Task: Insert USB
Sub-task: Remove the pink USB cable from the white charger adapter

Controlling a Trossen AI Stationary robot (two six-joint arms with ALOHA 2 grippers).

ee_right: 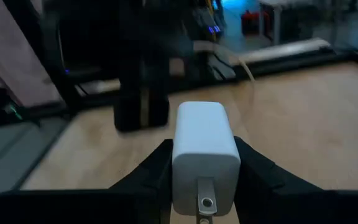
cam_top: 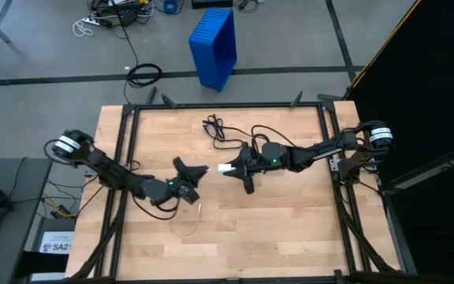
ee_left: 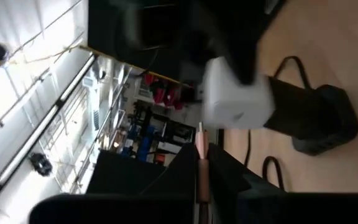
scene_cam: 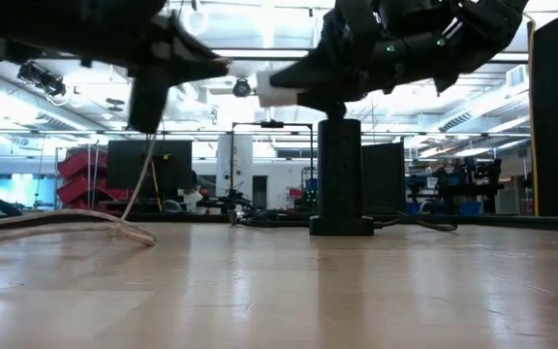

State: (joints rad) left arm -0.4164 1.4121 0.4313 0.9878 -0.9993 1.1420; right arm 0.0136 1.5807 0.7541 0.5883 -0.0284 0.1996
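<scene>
Two dark arms meet over the middle of the pale wooden table (cam_top: pixel 274 221), both raised off its surface. We note the right gripper (cam_top: pixel 235 169) clamped on a white, rounded block-shaped USB charger (cam_top: pixel 225 168); its fingers (ee_right: pixel 257 168) press the charger's two flat sides in the right wrist view. The charger's long axis lies level with the table, and its free end points across toward the left arm. In the low view the charger (scene_cam: pixel 274 92) hangs well above the tabletop, nose toward the other gripper.

Opposite, the left gripper (cam_top: pixel 198 172) is closed on a thin pale USB cable (cam_top: pixel 198 211). The plug tip (ee_left: pixel 200 134) sticks out past the fingers and points at the charger's face (ee_left: pixel 238 102), just short of it; we cannot tell whether they touch. The cable's long axis near the tip lines up roughly with the charger's. The rest of the cable drops from the gripper and loops on the table.

A black cable (cam_top: pixel 223 130) curls on the table behind the right gripper. A blue plastic bin (cam_top: pixel 213 46) sits on the floor beyond the table. A white label (cam_top: pixel 51 245) at the left edge of the high view reads "SA2", the rest cut off.
</scene>
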